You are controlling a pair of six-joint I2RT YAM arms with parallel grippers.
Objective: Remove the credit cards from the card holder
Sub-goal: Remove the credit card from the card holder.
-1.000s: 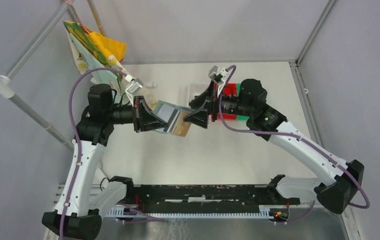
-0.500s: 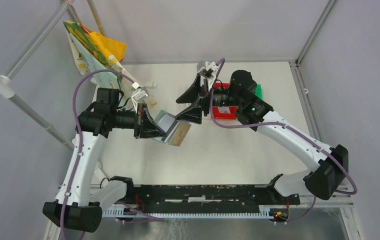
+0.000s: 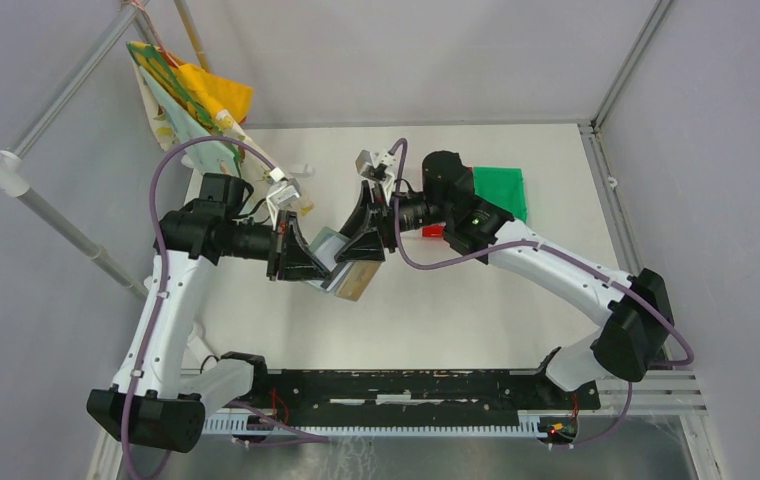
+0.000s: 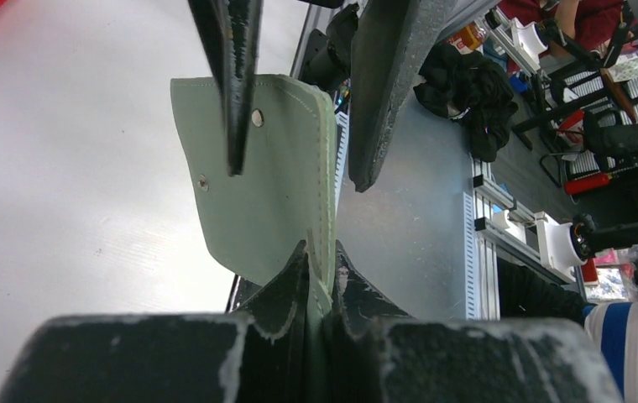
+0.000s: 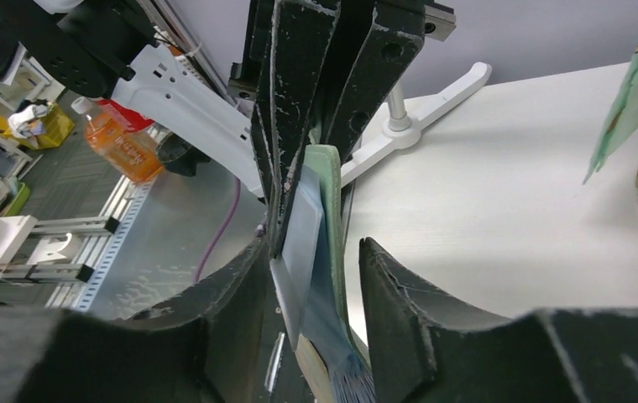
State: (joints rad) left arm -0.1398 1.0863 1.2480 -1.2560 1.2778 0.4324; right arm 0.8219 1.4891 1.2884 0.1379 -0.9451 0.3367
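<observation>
My left gripper (image 3: 306, 264) is shut on one edge of the grey-green card holder (image 3: 328, 245) and holds it above the table. In the left wrist view (image 4: 322, 270) the holder (image 4: 257, 176) sticks out flat from my jaws. A silvery-white card (image 5: 299, 231) and a tan-gold card (image 3: 358, 280) stick out of the holder's far end. My right gripper (image 3: 349, 238) is open, its fingers standing on either side of the cards and holder (image 5: 334, 210) with gaps on both sides (image 5: 316, 245). I see no black card.
A green bin (image 3: 498, 190) and a sliver of a red bin (image 3: 433, 231) sit behind the right arm. A colourful cloth (image 3: 191, 100) hangs at the back left, by a white pole (image 3: 46, 205).
My right gripper has moved left and closed in on the holder, and its open fingers now straddle the cards. The left gripper tilted the holder slightly down. More of the green bin has come into sight.
</observation>
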